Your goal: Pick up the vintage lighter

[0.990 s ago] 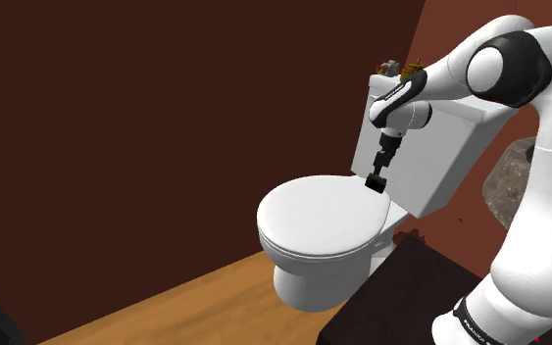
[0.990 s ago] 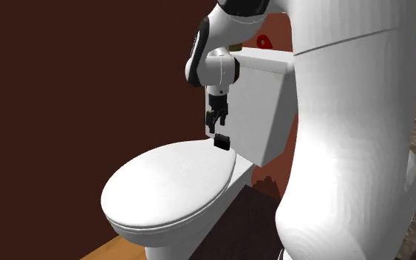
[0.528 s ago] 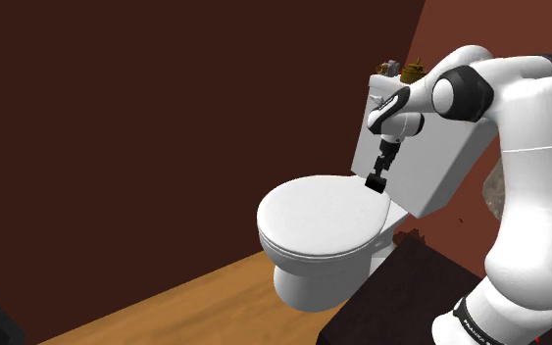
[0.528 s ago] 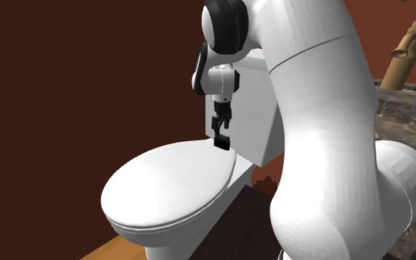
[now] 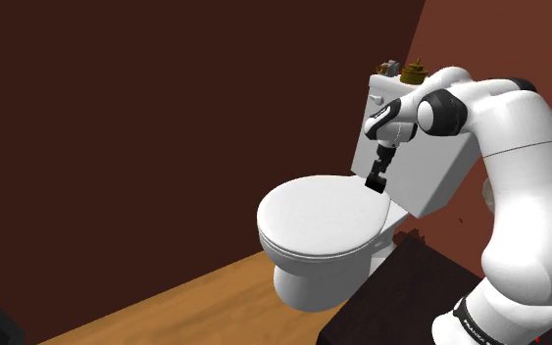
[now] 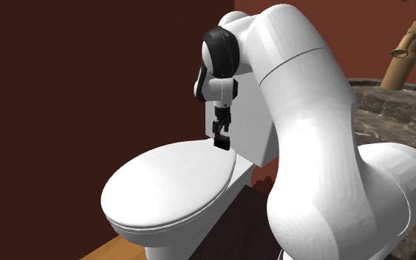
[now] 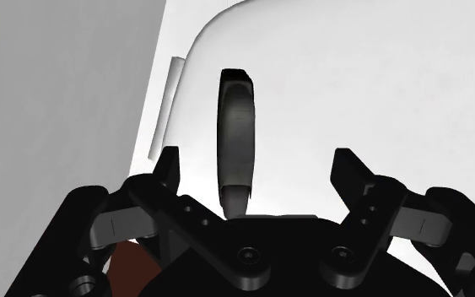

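ok, gripper (image 5: 379, 172) fingers (image 7: 170, 169) apart, straddling the lighter (image 7: 235, 126), no contact. lighter lies at the lid's (image 5: 313, 216) rear edge, just beside the tank (image 5: 428, 178); its near end hidden behind the gripper. bare lid toward the front.

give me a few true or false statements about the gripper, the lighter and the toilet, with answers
1. The gripper is open, fingers apart. True.
2. The lighter lies on the floor. False: it lies on the toilet lid, close to the tank.
3. The lid is down. True.
4. The fingers clasp the lighter. False: it sits between them, untouched on either side.
5. Small things stand on top of the tank. True.
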Motion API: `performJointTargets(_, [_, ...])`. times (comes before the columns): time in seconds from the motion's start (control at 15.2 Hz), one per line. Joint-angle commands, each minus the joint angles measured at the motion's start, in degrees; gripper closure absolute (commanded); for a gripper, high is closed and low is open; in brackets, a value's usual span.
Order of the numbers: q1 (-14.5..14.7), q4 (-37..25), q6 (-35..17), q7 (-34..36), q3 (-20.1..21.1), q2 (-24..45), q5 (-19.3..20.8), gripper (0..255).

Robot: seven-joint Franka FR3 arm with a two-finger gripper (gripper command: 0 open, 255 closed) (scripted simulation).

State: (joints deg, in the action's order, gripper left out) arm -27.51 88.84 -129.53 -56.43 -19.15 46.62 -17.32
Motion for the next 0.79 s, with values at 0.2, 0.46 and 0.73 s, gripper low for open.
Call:
performJointTargets(0.2, [-1.36,-0.85,-2.44,-0.54,0.34,3.66,-0.66,0])
performJointTargets(0.46, [-1.72,-1.53,-2.27,-0.73,0.41,4.18,-0.70,255])
performJointTargets(0.73, [-1.34,-1.19,-2.45,-0.41,0.45,4.02,-0.70,255])
